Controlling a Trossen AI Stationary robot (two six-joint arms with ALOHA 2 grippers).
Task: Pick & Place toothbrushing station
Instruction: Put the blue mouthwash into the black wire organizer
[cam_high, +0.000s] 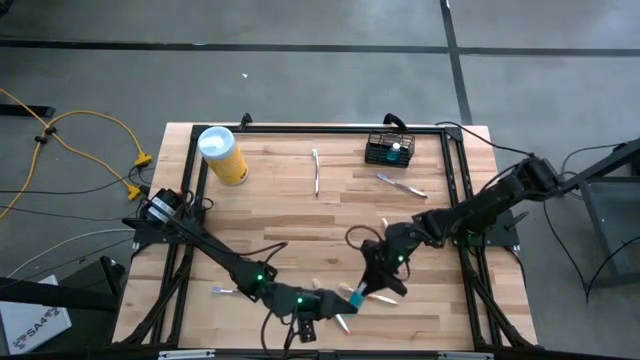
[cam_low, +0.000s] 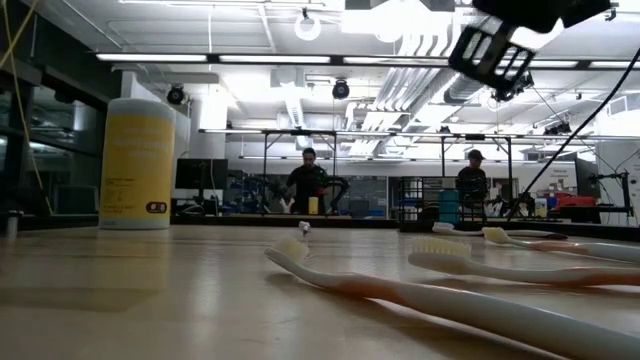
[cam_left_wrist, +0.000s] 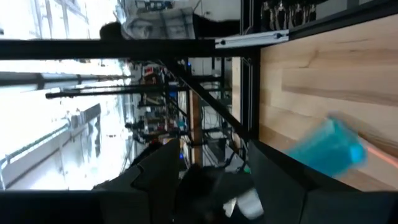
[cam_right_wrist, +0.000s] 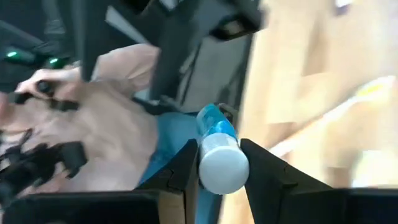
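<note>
The black wire-mesh basket (cam_high: 388, 150) stands at the table's far right with a teal item inside it, and no gripper touches it. My right gripper (cam_high: 370, 288) is near the front middle of the table. It is shut on a blue tube with a white cap (cam_right_wrist: 219, 155), which also shows in the high view (cam_high: 355, 296). My left gripper (cam_high: 332, 305) is open close beside it, toward the table's left. In the left wrist view (cam_left_wrist: 214, 186) its fingers are apart and the blue tube (cam_left_wrist: 326, 148) lies ahead and off to one side. My right gripper pinches the tube's white-capped end (cam_right_wrist: 221, 167) between its two fingers, one finger on each side. The blue body (cam_right_wrist: 214, 123) reaches out past the fingertips toward the left gripper. The tube is clear of the table.
A yellow canister with a white lid (cam_high: 222, 155) stands at the far left. Toothbrushes lie scattered: one at the far middle (cam_high: 316, 172), one near the basket (cam_high: 400, 185), one at the front left (cam_high: 222, 291), and others by the grippers (cam_low: 400, 290). People stand in the room behind.
</note>
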